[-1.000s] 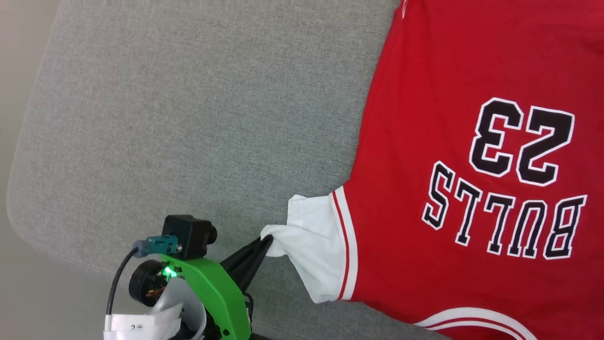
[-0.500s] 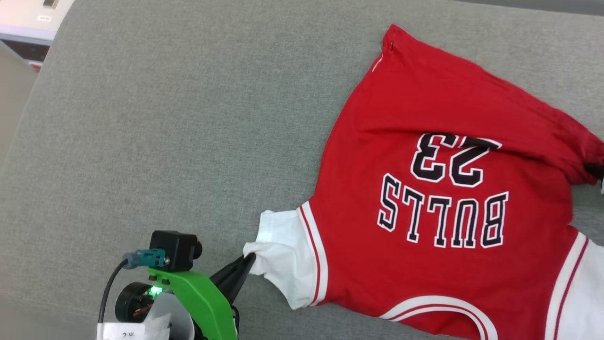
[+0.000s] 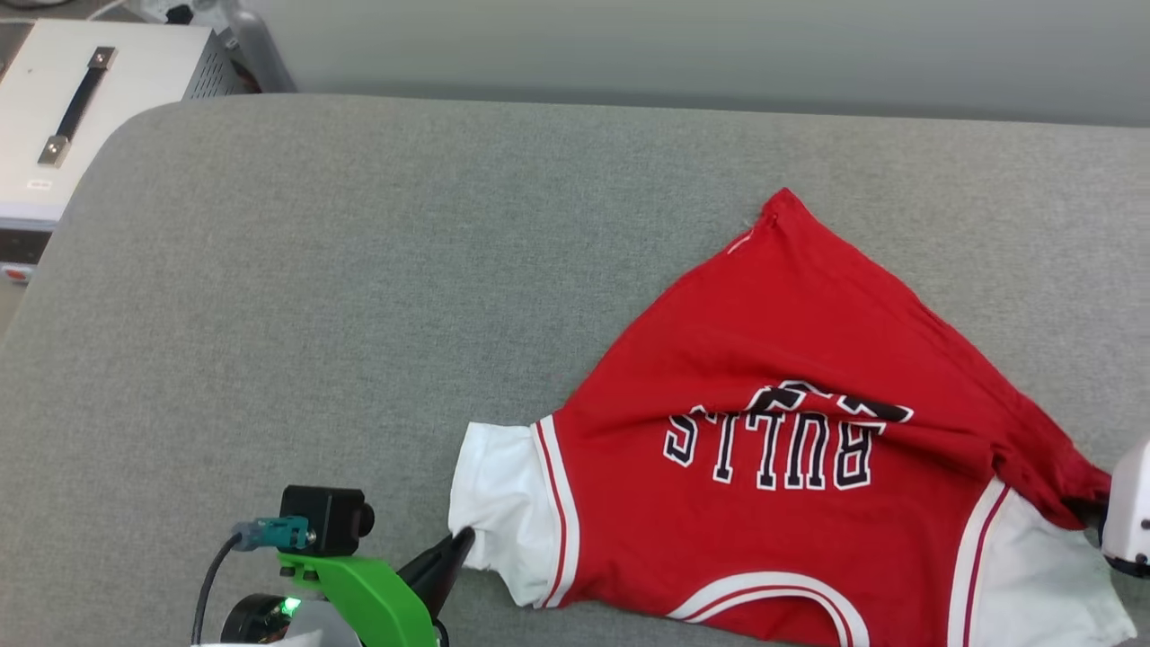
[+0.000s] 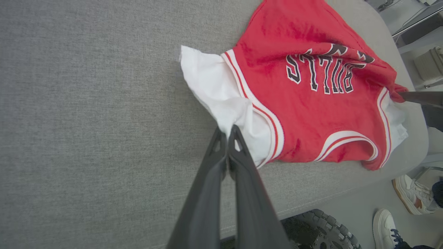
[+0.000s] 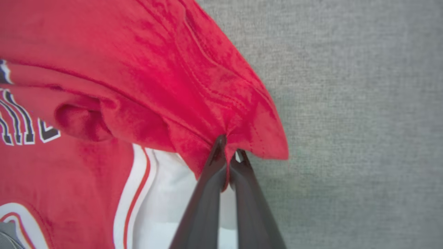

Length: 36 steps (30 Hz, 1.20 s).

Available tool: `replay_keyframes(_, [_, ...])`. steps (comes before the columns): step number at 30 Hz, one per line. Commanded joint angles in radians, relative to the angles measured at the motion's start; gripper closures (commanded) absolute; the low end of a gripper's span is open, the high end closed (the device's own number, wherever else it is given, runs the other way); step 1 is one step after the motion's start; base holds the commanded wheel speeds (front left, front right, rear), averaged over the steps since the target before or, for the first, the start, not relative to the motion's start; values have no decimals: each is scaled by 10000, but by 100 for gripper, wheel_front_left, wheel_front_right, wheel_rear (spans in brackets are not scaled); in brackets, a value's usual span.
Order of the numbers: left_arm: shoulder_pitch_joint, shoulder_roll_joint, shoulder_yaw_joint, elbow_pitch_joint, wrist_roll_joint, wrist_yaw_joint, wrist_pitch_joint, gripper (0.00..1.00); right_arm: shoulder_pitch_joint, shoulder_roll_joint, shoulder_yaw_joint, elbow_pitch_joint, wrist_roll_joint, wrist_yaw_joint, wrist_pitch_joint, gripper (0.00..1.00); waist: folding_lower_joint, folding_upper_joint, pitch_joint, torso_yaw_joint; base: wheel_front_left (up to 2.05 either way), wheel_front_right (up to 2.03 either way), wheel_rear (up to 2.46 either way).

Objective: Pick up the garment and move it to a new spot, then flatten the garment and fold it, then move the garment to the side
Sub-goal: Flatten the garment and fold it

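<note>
Grey padded table (image 3: 359, 296) takes most of the head view. Garment (image 3: 791, 359) lies on its right-hand near part, print side up, collar end toward the robot, far hem corner drawn to a point. Not flat: a red fold crosses the chest and covers most of the number above "BULLS". White case (image 3: 90, 117) with a dark handle sits off the table's far left corner.

Left gripper (image 4: 228, 133): fingers pressed together, pinching the edge of the white sleeve (image 4: 214, 79). Right gripper (image 5: 228, 152): fingers pressed together on a bunched red hem corner, which lies over the other white sleeve.

Risks, my read: the left pinch holds just a thin bit of sleeve edge, so a hard pull may slip it free. The right pinch has gathered cloth, so spreading from here may set the fold in rather than flatten it. The collar end lies near the table's near edge, so dragging toward the robot may spill it over.

Views: the head view gives the whole layout, but the right gripper there is a pale housing at the frame edge. The right wrist view gives the stitched hem clamped between the tips. The left wrist view adds the table's near edge, a tyre (image 4: 318, 230) and a person's shoes (image 4: 410, 193) on the floor.
</note>
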Motion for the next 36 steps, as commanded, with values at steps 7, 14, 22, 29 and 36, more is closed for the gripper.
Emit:
replay_keyframes(7, [76, -264, 93, 462, -45, 97, -384, 100, 1462, 477, -626, -995, -83, -17, -100, 100, 1, -1, -532, -369, 0, 0, 0])
replay_keyframes(14, [79, -516, -25, 972, -71, 39, -634, 100, 2501, 946, -1090, -1606, -281, -17, -22, 100, 1, -1, -720, -344, 0, 0, 0])
replay_keyframes(22, [-1, -667, -110, 1260, -63, 18, -779, 100, 2992, 1220, -1362, -2014, -493, -17, 112, 100, 1, -1, -766, -333, 0, 0, 0])
replay_keyframes(29, [-181, -669, -152, 1171, -10, -4, -792, 100, 2758, 1021, -1278, -2518, -568, -17, 392, 0, 1, -1, -606, -256, 0, 0, 0])
replay_keyframes(36, [-415, -626, -231, 904, 104, -40, -757, 100, 1790, 578, -1006, -3799, -388, -17, 1285, 0, 1, -1, -118, 38, 0, 0, 0])
